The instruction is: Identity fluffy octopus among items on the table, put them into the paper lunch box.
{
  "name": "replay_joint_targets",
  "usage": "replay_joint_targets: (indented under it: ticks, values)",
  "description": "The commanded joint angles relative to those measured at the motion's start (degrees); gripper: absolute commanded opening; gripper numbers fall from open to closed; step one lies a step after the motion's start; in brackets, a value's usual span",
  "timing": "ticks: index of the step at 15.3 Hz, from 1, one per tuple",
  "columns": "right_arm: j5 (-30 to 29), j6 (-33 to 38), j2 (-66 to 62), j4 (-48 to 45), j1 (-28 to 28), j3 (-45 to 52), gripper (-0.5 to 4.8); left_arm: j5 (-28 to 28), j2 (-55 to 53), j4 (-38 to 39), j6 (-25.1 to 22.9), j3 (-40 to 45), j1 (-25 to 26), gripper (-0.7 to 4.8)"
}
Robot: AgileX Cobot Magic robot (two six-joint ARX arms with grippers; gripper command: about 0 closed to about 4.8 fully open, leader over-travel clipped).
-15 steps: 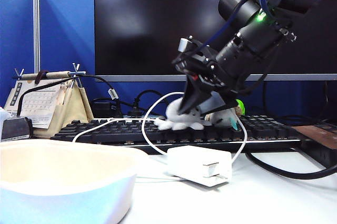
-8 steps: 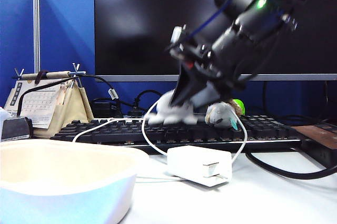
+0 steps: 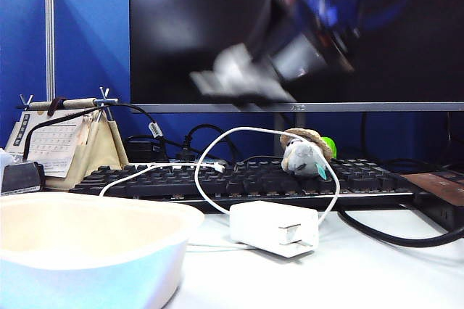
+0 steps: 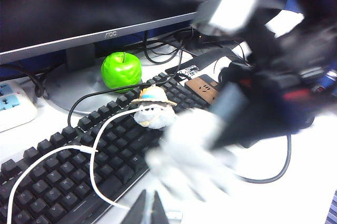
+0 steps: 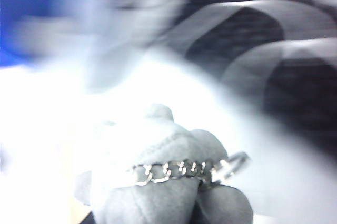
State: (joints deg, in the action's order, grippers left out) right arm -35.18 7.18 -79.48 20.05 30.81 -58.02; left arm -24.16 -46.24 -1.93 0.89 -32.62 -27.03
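Observation:
The fluffy octopus (image 3: 230,71) is a pale grey blur in the air in front of the dark monitor, above the keyboard. My right gripper (image 3: 255,68) is shut on it, and the arm is smeared by motion. The right wrist view shows the octopus (image 5: 168,192) close up, with a small metal chain across it. In the left wrist view the octopus (image 4: 189,155) is a white smear under the dark right arm. The paper lunch box (image 3: 87,265) stands at the front left, with nothing showing inside. My left gripper (image 4: 149,211) hangs shut over the table by the keyboard's front edge.
A grey plush with a straw hat (image 3: 304,153) sits on the black keyboard (image 3: 217,178). A white power adapter (image 3: 274,228) lies in front of it, its cable looping over the keys. A green apple (image 4: 121,70) stands by the monitor foot. A desk calendar (image 3: 65,142) is at the far left.
My right gripper has lifted the fluffy octopus off the keyboard and swung it up and slightly left. The hat plush now shows fully. The left gripper has not moved.

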Motion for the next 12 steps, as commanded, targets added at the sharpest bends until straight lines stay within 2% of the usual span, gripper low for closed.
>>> replay_joint_targets:
  ticks: [1, 3, 5, 7, 10, 11, 12]
  values:
    - [-9.7, 3.0, 0.8, 0.8, 3.9, -0.2, 1.57, -0.1, 0.0, -0.7, 0.3, -0.3, 0.0, -0.04]
    - [-9.7, 3.0, 0.7, 1.0, 8.2, -0.2, 1.57, -0.5, 0.1, 1.9, 1.7, -0.3, 0.0, -0.04]
    - [-8.8, 3.0, 0.7, 0.8, 11.5, -0.2, 1.57, -3.8, 0.6, 5.7, 6.4, -0.3, 0.0, -0.04]
    - [-6.3, 3.0, 0.7, 0.8, 13.0, -0.2, 1.57, -6.1, 3.6, 12.1, 7.3, -1.3, 0.0, -0.05]
    - [-5.3, 3.0, 0.7, 0.8, 13.1, -0.2, 1.57, -4.9, 14.9, 31.1, 5.1, -9.2, 0.0, -0.04]
    - [-5.2, 3.0, 0.7, 0.8, 13.4, -0.2, 1.57, -4.2, 18.4, 35.3, 5.9, -11.2, 0.0, -0.05]
    - [-5.4, 3.0, 0.7, 0.7, 13.7, -0.2, 1.57, -2.9, 21.1, 39.8, 9.6, -12.7, 0.0, -0.05]
